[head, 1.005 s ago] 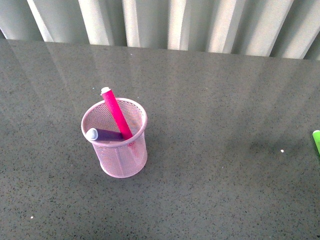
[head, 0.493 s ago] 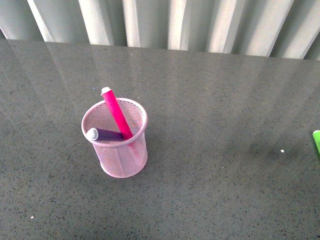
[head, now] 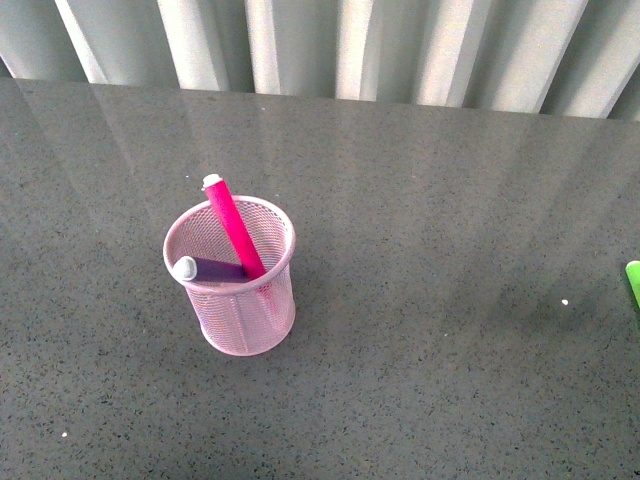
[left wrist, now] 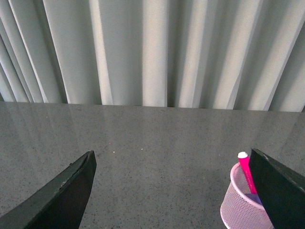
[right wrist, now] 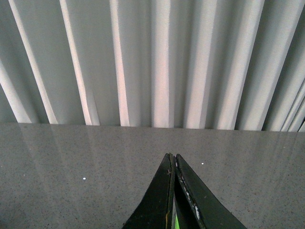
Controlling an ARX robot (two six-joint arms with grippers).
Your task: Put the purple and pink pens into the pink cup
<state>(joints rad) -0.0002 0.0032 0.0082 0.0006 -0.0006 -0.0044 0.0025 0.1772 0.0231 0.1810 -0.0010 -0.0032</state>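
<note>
The pink cup (head: 240, 315) stands upright on the grey table, left of centre in the front view. The pink pen (head: 234, 230) leans inside it with its white end above the rim. The purple pen (head: 215, 269) lies lower in the cup, its white end (head: 184, 268) at the near-left rim. Neither arm shows in the front view. In the left wrist view my left gripper (left wrist: 174, 164) is open and empty, with the cup (left wrist: 238, 207) and pink pen (left wrist: 246, 171) beside one finger. My right gripper (right wrist: 172, 156) is shut, its tips pressed together over the table.
A bright green marker (head: 633, 282) lies at the front view's right edge; a sliver of green (right wrist: 175, 222) shows under the right fingers. A pleated grey curtain (head: 330, 45) runs along the table's far edge. Small white specks dot the grey tabletop (head: 450, 380).
</note>
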